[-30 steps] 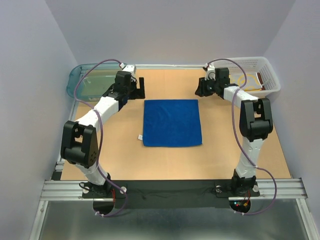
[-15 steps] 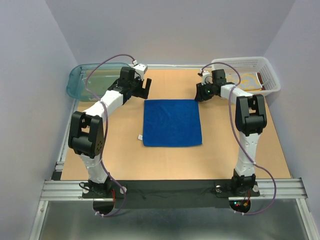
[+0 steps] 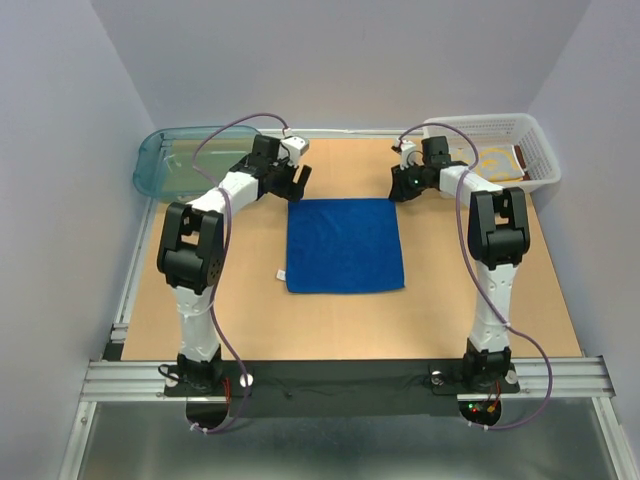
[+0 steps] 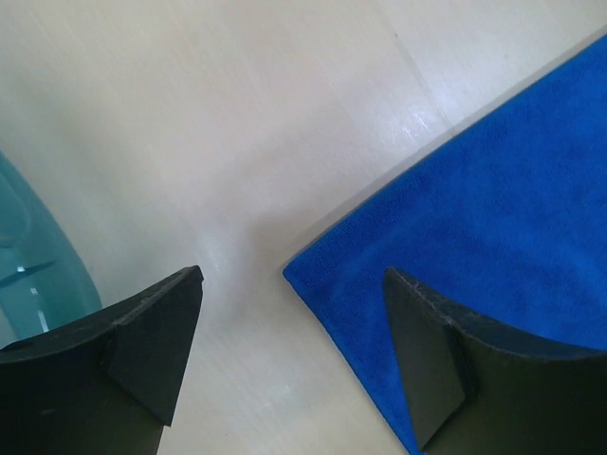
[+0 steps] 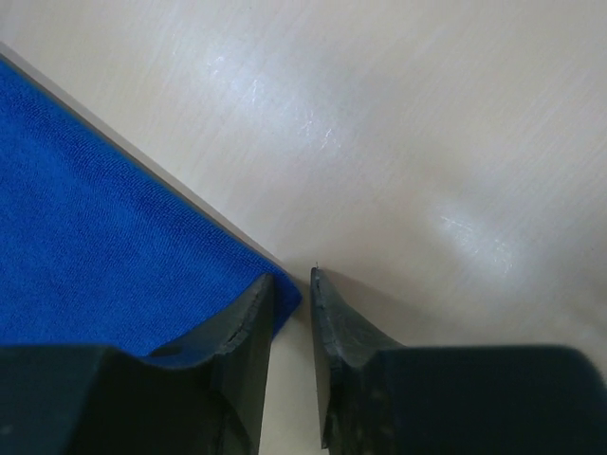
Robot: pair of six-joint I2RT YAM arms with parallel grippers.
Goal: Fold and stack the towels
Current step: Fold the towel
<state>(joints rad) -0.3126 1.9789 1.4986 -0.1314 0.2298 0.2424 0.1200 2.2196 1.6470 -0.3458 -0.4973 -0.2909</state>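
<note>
One bright blue towel [image 3: 345,245] lies flat and square; surface smooth.

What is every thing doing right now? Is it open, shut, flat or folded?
blue towel: spread flat, not folded yet.
left gripper: open, jaws either side of the towel's far left corner.
right gripper: nearly closed at the far right corner; whether it grips cannot be told.
yellow towel: lying in the basket.
white basket: upright, open-topped.
teal tub: upright, open-topped.
</note>
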